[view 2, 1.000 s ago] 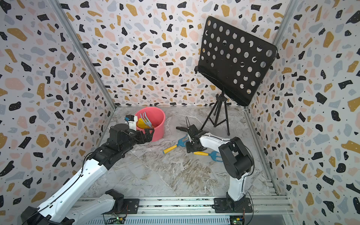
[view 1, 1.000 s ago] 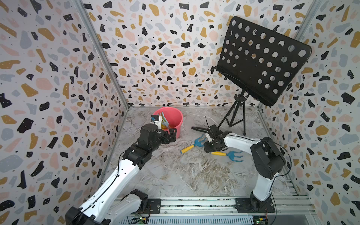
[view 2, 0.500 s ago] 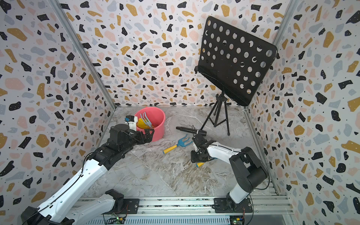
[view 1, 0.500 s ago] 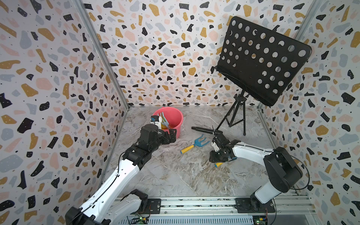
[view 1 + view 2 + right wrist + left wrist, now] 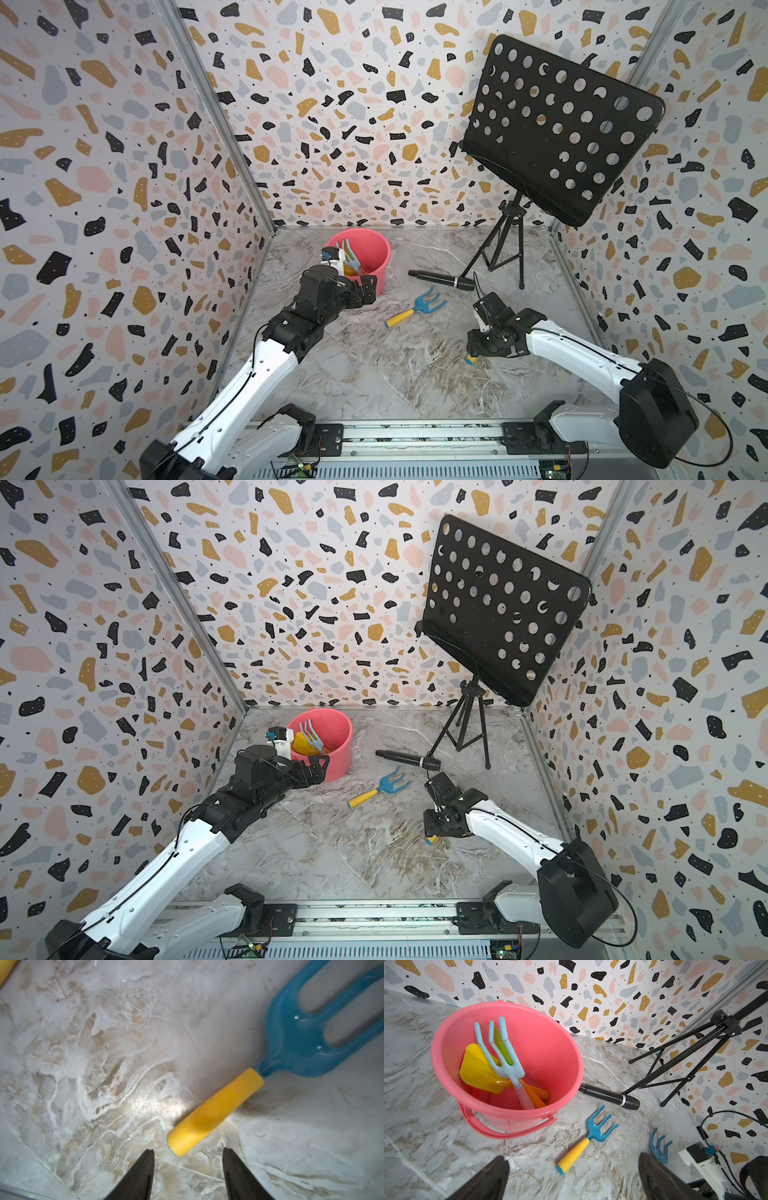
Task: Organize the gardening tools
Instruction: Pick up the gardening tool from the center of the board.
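Observation:
A pink bucket [image 5: 380, 254] [image 5: 343, 746] [image 5: 571, 1047] stands at the back left and holds a light-blue rake [image 5: 500, 1051], a yellow shovel [image 5: 477, 1072] and a green trowel [image 5: 503, 1049]. One blue fork with a yellow handle [image 5: 414, 309] [image 5: 378, 791] [image 5: 583, 1142] lies flat right of the bucket. My left gripper [image 5: 365, 291] [image 5: 572, 1156] hovers wide open beside the bucket, empty. A second blue fork [image 5: 216, 1111] [image 5: 659, 1147] lies on the floor under my right gripper [image 5: 471, 353] [image 5: 188, 1152]. That gripper is open, and the handle's end sits just ahead of its fingertips [image 5: 148, 1159].
A black microphone [image 5: 440, 279] [image 5: 610, 1097] lies behind the forks. A black music stand [image 5: 557, 124] on a tripod [image 5: 498, 253] occupies the back right corner. Patterned walls close three sides, and a metal rail [image 5: 415, 432] runs along the front.
My right gripper has moved toward the front and right, and its jaws have widened. The fork beneath it has shifted and turned the same way. The left arm has not moved.

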